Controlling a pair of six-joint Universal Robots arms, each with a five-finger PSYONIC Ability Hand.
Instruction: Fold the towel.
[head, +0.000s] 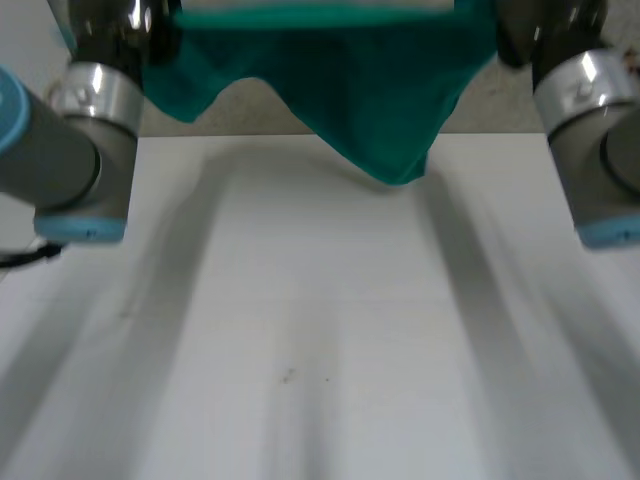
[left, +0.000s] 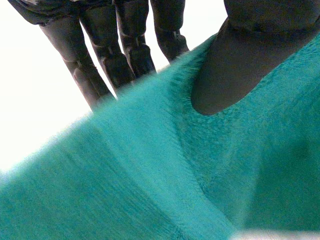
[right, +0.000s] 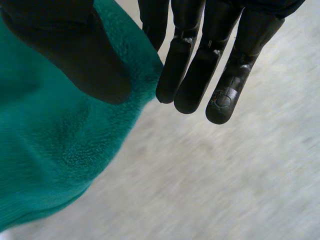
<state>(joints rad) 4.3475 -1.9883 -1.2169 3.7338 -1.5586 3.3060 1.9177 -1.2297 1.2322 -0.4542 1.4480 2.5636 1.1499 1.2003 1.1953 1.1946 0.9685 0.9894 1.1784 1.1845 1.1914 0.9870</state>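
Over the white tabletop (head: 320, 330), the towel (head: 340, 90) hangs at 12 o'clock, its upper edge pinched thumb-to-fingers by our left hand (left: 240, 65) and right hand (right: 75, 55). We judge it raised for folding; next, lay it down evenly.

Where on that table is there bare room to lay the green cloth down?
The white table between the left arm and right arm lies bare, from the near side to the hanging towel. It is crowded at the far side, where the left hand and right hand pinch the towel aloft.
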